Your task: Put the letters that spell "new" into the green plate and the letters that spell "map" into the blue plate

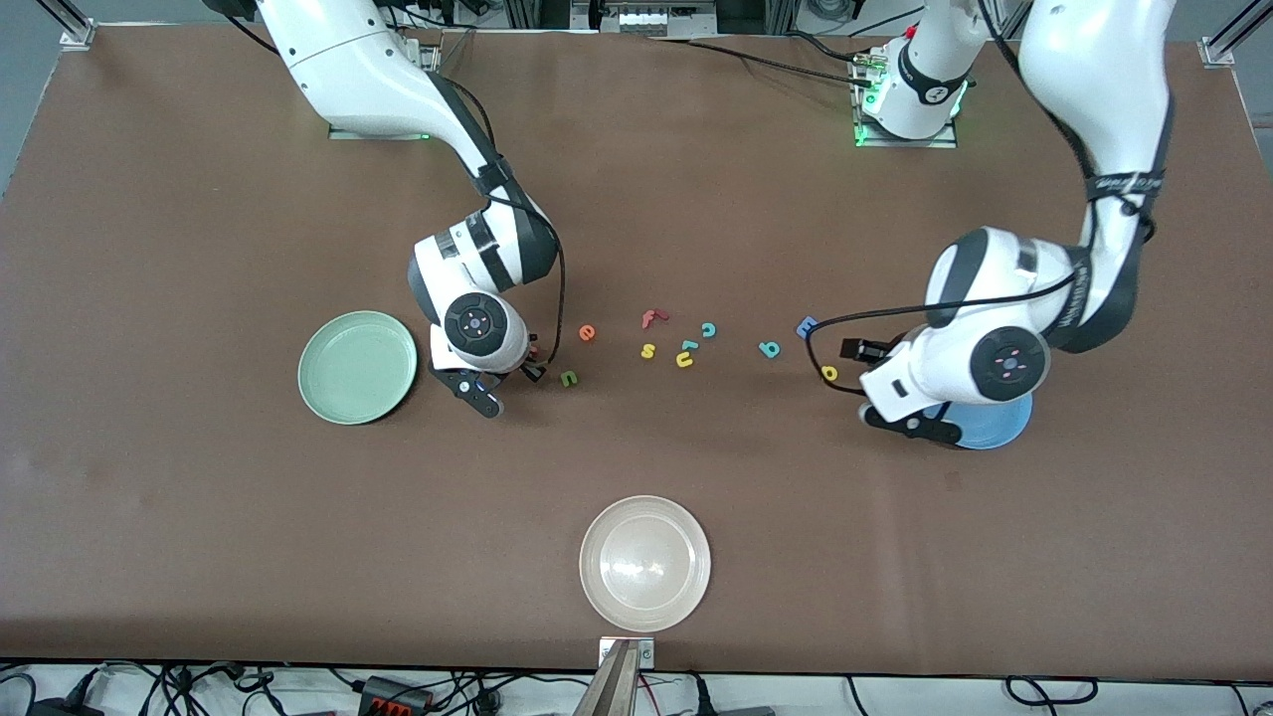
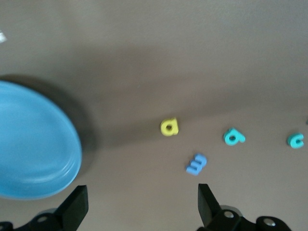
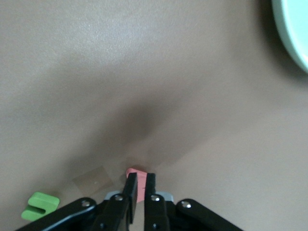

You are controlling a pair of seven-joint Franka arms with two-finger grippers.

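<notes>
We see the right gripper (image 3: 141,185) pinching the flat pinkish-red foam w (image 3: 136,182) just above the table. The left gripper (image 2: 139,202) hangs spread wide beside the smooth round blue plate (image 2: 33,149).

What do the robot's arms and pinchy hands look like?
Both arms are glossy white with dark grey joints and round grey end caps. Thin black cables loop beside them. The left gripper and right gripper have black fingers with small silver screws.
</notes>
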